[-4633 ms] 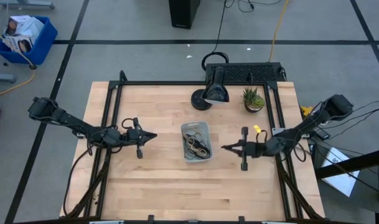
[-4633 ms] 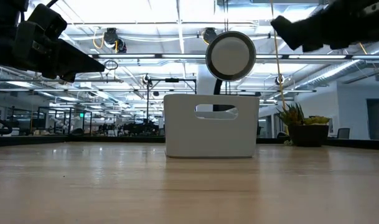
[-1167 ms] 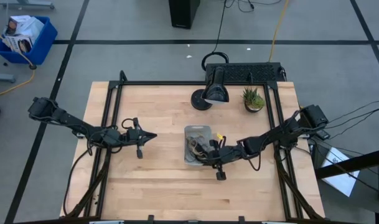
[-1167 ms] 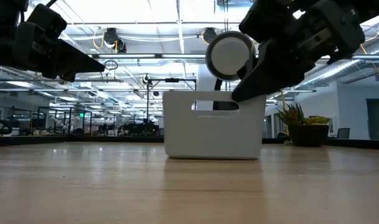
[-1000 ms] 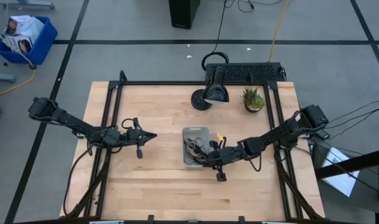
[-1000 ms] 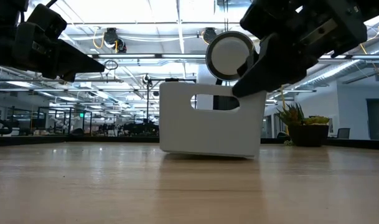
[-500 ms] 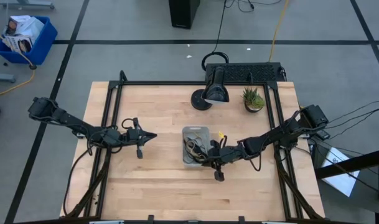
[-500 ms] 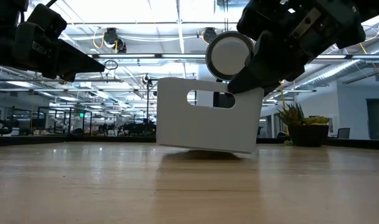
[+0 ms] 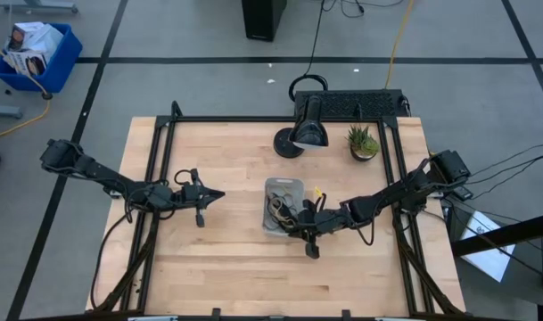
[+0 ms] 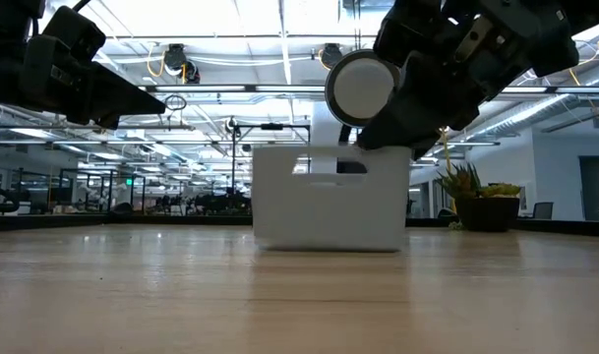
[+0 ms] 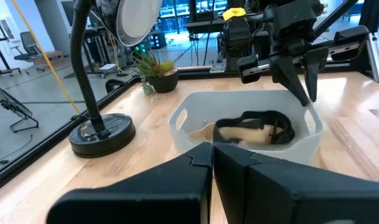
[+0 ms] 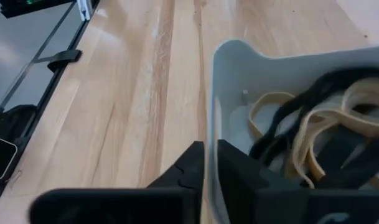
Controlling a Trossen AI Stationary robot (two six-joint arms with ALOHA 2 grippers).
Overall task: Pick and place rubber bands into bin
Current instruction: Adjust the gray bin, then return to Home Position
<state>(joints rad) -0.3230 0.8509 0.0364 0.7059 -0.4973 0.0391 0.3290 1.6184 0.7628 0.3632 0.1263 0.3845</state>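
The bin (image 9: 283,206) sits flat in the middle of the table (image 9: 226,267), with the rubber bands (image 12: 313,134) piled inside it. The right gripper (image 12: 205,168) is at the bin's wall, one finger on each side of it, pinching the rim. The left gripper (image 9: 219,193) waits closed, well away.

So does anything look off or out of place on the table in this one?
One thing: the right gripper has its fingers astride the bin's wall rather than on a rubber band. The rubber bands lie inside; nothing is spilled. The left gripper waits off to the side.
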